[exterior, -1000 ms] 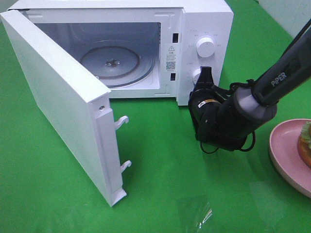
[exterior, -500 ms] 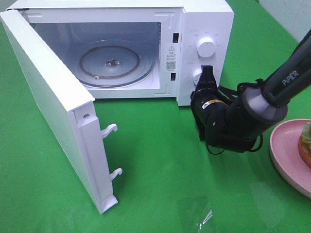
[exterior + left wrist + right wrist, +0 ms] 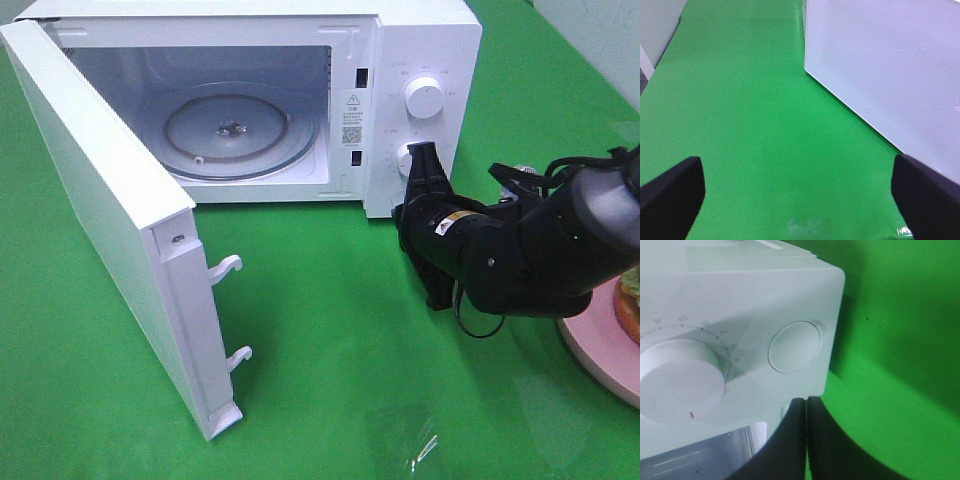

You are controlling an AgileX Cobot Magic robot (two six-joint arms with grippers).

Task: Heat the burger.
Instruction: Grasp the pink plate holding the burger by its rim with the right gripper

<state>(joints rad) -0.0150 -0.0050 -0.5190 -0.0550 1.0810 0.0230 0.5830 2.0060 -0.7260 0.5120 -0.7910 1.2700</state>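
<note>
Exterior high view showed the right gripper (image 3: 425,155), fingers pressed shut on nothing, just beside the microwave's (image 3: 420,40) lower knob (image 3: 405,155); a careless swing could knock the knob or shove the oven. The left gripper (image 3: 796,170) hung wide open over the green tabletop (image 3: 330,330). Only a glass turntable (image 3: 230,135) lay inside the open microwave. The burger (image 3: 631,310) sat on its pink plate (image 3: 598,358) toward the tabletop's right edge, liable to slide if tipped.

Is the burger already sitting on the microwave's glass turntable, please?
No, the glass turntable in the open microwave holds nothing, while the burger lies on the pink plate at the right edge.
</note>
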